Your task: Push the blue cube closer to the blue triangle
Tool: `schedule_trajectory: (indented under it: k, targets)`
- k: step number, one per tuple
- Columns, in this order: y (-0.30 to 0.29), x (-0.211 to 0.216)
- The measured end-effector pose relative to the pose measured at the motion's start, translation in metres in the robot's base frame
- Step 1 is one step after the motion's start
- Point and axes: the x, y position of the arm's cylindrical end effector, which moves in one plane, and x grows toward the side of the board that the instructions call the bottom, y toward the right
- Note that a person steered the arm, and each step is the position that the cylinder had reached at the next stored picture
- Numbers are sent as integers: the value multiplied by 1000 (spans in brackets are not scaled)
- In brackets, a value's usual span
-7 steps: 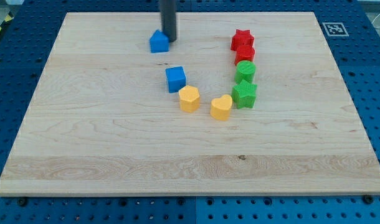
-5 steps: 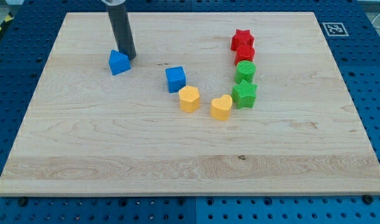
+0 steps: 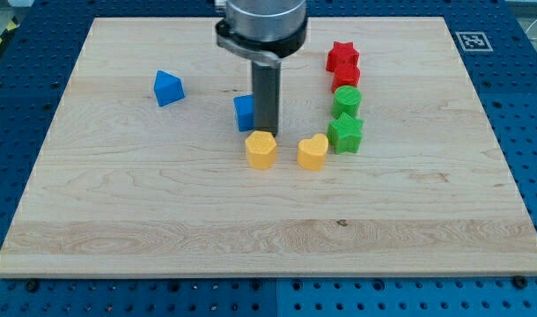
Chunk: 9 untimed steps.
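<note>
The blue cube (image 3: pixel 244 113) sits near the board's middle, partly hidden behind my rod. The blue triangle (image 3: pixel 167 88) lies apart from it, toward the view's upper left. My tip (image 3: pixel 267 132) rests on the board at the cube's right side, touching or almost touching it, just above the yellow hexagon-like block (image 3: pixel 261 150).
A yellow heart (image 3: pixel 312 151) lies right of the yellow block. A column at the right holds a red star (image 3: pixel 342 56), a red block (image 3: pixel 346 76), a green round block (image 3: pixel 347 99) and a green star (image 3: pixel 345 132). The wooden board (image 3: pixel 119 220) ends in blue pegboard.
My rod has left the blue triangle, which it pushed to the left earlier, and moved right to the blue cube's right side. The yellow hexagon-like block has shifted slightly down and left.
</note>
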Motion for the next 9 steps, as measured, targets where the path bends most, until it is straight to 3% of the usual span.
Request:
schedule_trajectory:
  k: [3, 9]
  targets:
    - [22, -30]
    - [-72, -66]
